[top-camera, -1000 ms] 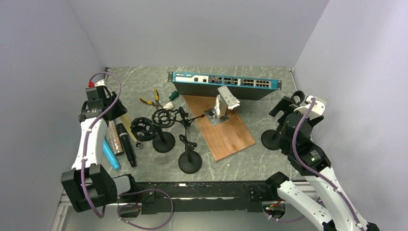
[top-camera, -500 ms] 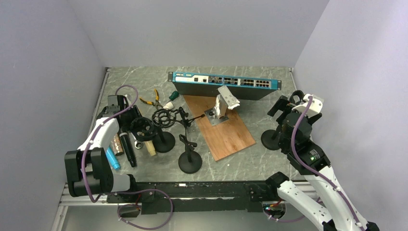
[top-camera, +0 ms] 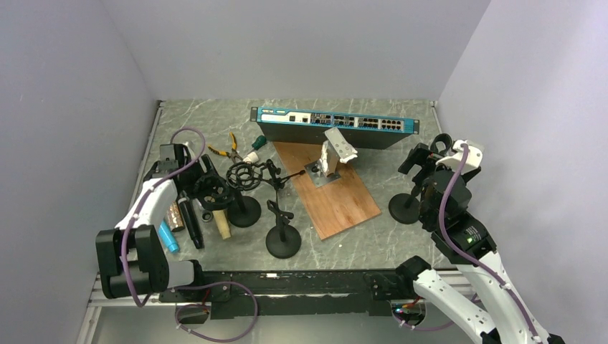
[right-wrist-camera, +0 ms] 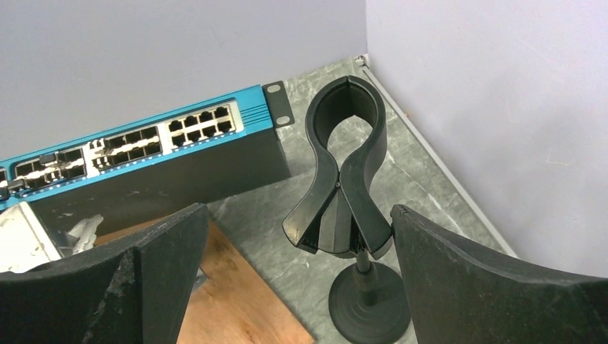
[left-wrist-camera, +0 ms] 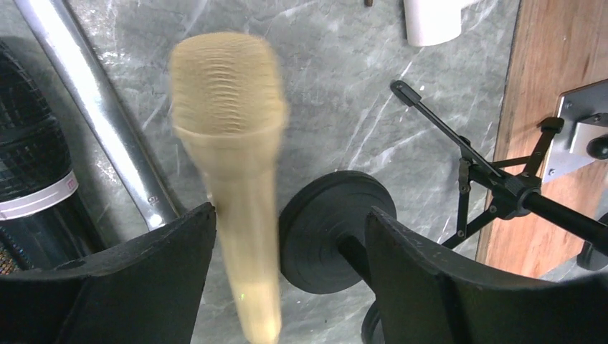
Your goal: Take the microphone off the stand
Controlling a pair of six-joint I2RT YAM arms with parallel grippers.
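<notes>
Flanking tan microphone [left-wrist-camera: 240, 193], left fingers [left-wrist-camera: 136, 279] wide

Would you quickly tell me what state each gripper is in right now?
Left gripper: open, jaws wide; the tan microphone lies between them, ungripped.
Right gripper: open, jaws either side of the empty clip stand, not touching it.

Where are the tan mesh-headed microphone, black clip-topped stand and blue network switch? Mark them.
tan mesh-headed microphone [left-wrist-camera: 228, 86]: left wrist view, its head.
black clip-topped stand [right-wrist-camera: 337, 183]: right wrist view, clip waist.
blue network switch [top-camera: 337, 120]: top external view, port face.
</notes>
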